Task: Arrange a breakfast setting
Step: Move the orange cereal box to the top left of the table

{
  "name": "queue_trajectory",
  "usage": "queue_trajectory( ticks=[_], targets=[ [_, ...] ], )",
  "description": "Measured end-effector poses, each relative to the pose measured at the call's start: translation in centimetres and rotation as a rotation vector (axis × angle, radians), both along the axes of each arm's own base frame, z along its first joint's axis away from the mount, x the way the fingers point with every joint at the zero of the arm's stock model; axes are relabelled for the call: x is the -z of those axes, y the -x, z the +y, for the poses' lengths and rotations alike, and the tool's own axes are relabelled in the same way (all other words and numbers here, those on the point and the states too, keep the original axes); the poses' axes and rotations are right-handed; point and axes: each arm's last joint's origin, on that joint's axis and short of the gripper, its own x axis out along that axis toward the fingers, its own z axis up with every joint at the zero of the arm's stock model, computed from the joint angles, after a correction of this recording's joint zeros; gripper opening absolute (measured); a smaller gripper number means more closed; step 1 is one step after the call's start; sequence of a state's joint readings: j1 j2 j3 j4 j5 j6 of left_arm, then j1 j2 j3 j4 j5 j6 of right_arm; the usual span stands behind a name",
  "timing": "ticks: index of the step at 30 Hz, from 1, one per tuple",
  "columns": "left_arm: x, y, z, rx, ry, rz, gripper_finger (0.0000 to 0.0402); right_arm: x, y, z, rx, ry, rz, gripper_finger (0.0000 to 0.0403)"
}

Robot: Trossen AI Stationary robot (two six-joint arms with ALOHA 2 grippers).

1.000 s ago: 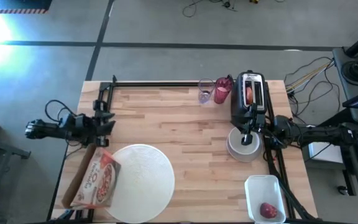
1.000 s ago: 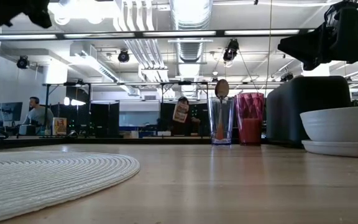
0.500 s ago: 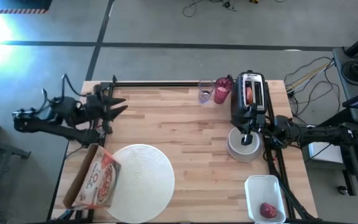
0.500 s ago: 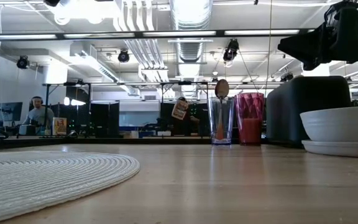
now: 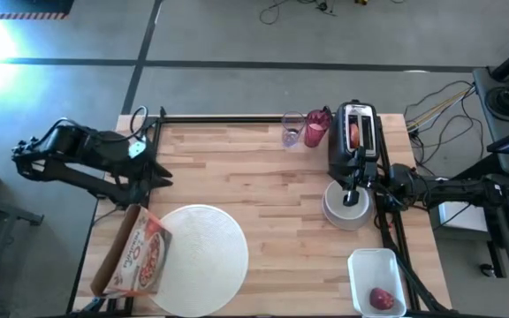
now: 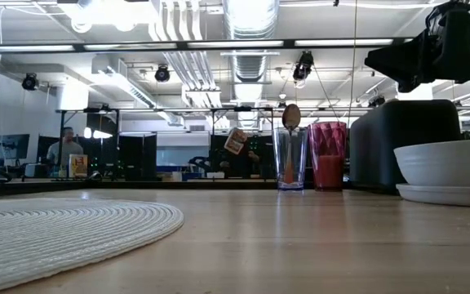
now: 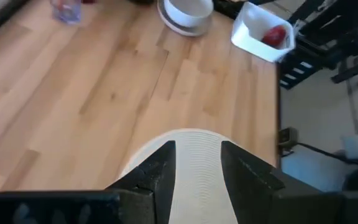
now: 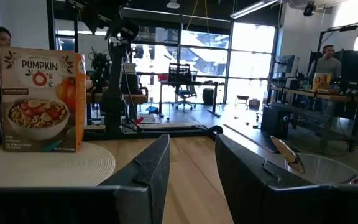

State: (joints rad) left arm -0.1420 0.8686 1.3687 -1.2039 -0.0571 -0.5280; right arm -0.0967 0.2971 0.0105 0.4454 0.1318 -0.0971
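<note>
Pale striped wooden bench (image 5: pixel 263 177); ribbed round white placemat (image 5: pixel 203 258); translucent pink tumbler (image 5: pixel 317 129); red apple (image 5: pixel 380 299); orange cereal box (image 5: pixel 132 256).

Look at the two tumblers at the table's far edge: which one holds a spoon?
The clear tumbler holds the spoon, which stands upright in it. The pink tumbler beside it, nearer the toaster, holds none.

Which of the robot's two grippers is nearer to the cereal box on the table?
Left. The left gripper hangs just beyond the cereal box, at the table's left edge. The right gripper sits over the white bowl, far across the table.
</note>
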Motion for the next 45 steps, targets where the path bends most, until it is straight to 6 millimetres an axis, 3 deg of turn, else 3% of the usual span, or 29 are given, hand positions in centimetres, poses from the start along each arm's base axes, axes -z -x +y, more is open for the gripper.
queue_trajectory(
  ticks=[12,17,26,35,45],
  targets=[
    [1.3,-2.0,-0.6,-0.111,0.124,0.34,0.0112,0.0,0.0,0.0,0.0,0.0,0.0,0.0118],
    [0.7,-2.2,-0.9,-0.159,0.178,0.459,0.0112,0.0,0.0,0.0,0.0,0.0,0.0,0.0118],
    [-2.0,-1.7,-0.9,-0.278,0.325,0.37,0.0112,0.0,0.0,0.0,0.0,0.0,0.001,0.0118],
    [-1.2,-1.9,-1.4,-0.342,0.392,0.421,0.0118,0.0,0.0,0.0,0.0,0.0,0.001,0.0118],
    [-0.3,-3.9,-1.8,-0.257,0.284,0.471,0.0147,0.0,0.0,0.0,0.0,0.0,0.0,0.0118]
  ],
)
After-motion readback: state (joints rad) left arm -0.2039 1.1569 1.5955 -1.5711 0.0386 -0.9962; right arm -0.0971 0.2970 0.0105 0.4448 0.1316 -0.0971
